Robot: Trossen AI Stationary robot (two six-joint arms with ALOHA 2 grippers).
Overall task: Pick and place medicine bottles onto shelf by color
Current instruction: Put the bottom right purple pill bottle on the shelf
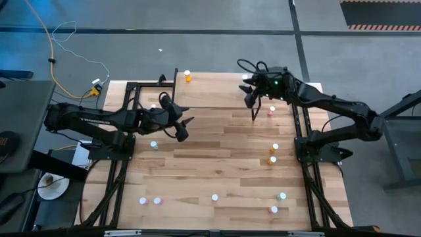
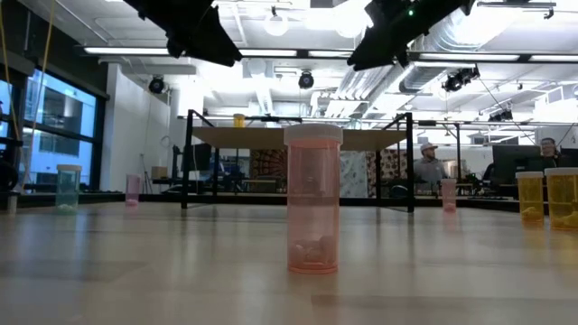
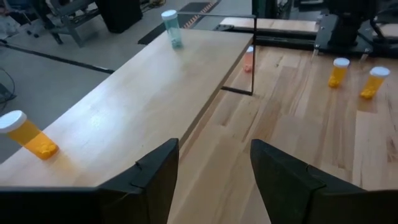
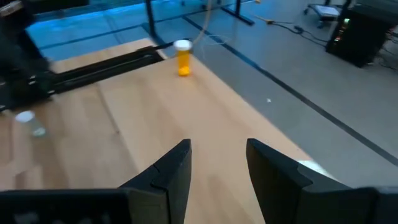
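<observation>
Nearest the low camera: pink bottle [image 2: 312, 199], upright on the tabletop [image 1: 217, 151], white cap on, something small lying at its bottom.

Left gripper [image 3: 211, 177]: fingers apart, nothing between them, raised over the shelf's [image 1: 210, 89] left end. Ahead of it on the shelf, orange bottle [image 3: 26, 135] upright near the close end, teal bottle [image 3: 172, 28] upright toward the far end.

Right gripper [image 4: 216, 167]: fingers likewise apart and empty, hovering over the shelf's right end, near a pink bottle [image 1: 270, 110] just off the shelf edge. Orange bottle [image 4: 183, 58] upright at the shelf's far corner from that wrist.

Outward across the tabletop: 2 orange bottles [image 1: 273, 153] near the right edge; 1 teal bottle [image 1: 154, 145] left of centre; more along the near edge, including 2 [image 1: 149, 200] at the left, 1 [image 1: 214, 197] at the middle, and 2 [image 1: 277, 203] at the right, 1 of them pink.

Progress, judged from the layout: early. About 2 or 3 bottles on the shelf, roughly 9 loose on the tabletop, no colour groups formed yet. Both arms free for a next pick; the pink one by the right gripper looks the closest candidate.
</observation>
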